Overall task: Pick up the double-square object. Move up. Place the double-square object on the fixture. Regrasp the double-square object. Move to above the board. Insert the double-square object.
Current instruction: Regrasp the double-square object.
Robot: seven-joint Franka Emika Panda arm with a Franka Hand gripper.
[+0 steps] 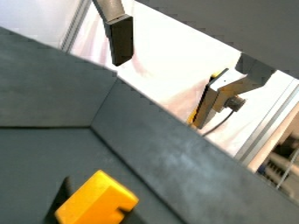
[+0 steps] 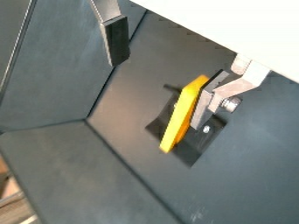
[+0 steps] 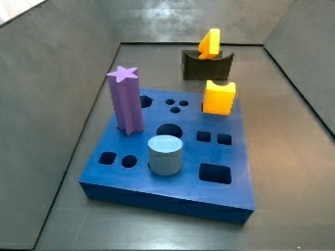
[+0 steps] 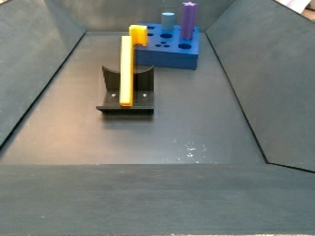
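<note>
The double-square object (image 4: 127, 66) stands upright on the fixture (image 4: 127, 100), leaning against its upright back, well short of the board (image 4: 170, 57), and in a side view it shows as an orange-yellow tip (image 3: 210, 42) above the fixture (image 3: 207, 67) behind the board (image 3: 177, 162). On the board stand the purple star-topped post (image 3: 125, 98), a grey cylinder (image 3: 165, 155) and the stubby yellow block (image 3: 218, 96). The gripper (image 2: 170, 59) hangs above and clear of the peg (image 2: 184, 112), its fingers (image 2: 114, 39) spread apart with nothing between them; neither side view shows it.
</note>
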